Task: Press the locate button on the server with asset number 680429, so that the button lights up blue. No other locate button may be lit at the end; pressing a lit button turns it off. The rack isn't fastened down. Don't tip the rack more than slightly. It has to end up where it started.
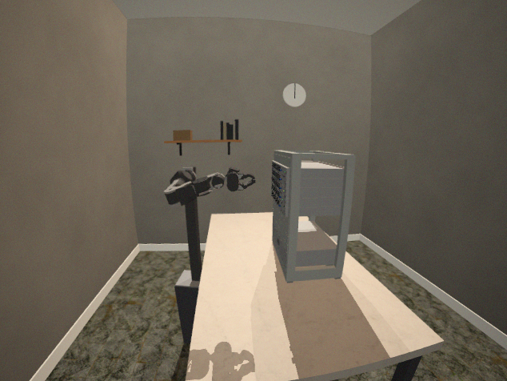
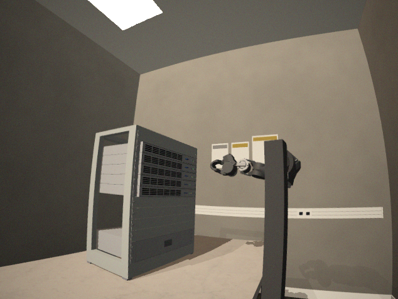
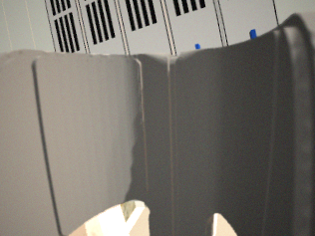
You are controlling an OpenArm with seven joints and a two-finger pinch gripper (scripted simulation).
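Note:
The grey rack point(image 1: 291, 213) point(image 2: 130, 205) stands upright on the table point(image 1: 229, 262) point(image 2: 225, 273). Several servers point(image 1: 280, 184) point(image 2: 162, 170) are stacked in its upper part, with dark vent grilles, small blue marks and tiny green lights at one end. The asset numbers and locate buttons are too small to read or tell apart. My gripper point(image 1: 254, 179) point(image 2: 211, 165) is shut and empty, level with the servers and a clear gap in front of them. In the wrist view the gripper's body fills most of the frame; server fronts point(image 3: 145, 14) with grilles and two blue marks point(image 3: 252, 34) show above it.
The arm's post point(image 1: 193, 242) point(image 2: 274, 209) stands beside the table on the rack's front side. A wall shelf point(image 1: 205, 141) with books and a box hangs behind. The rack's lower part has plain panels and a small dark rectangle point(image 2: 167, 242).

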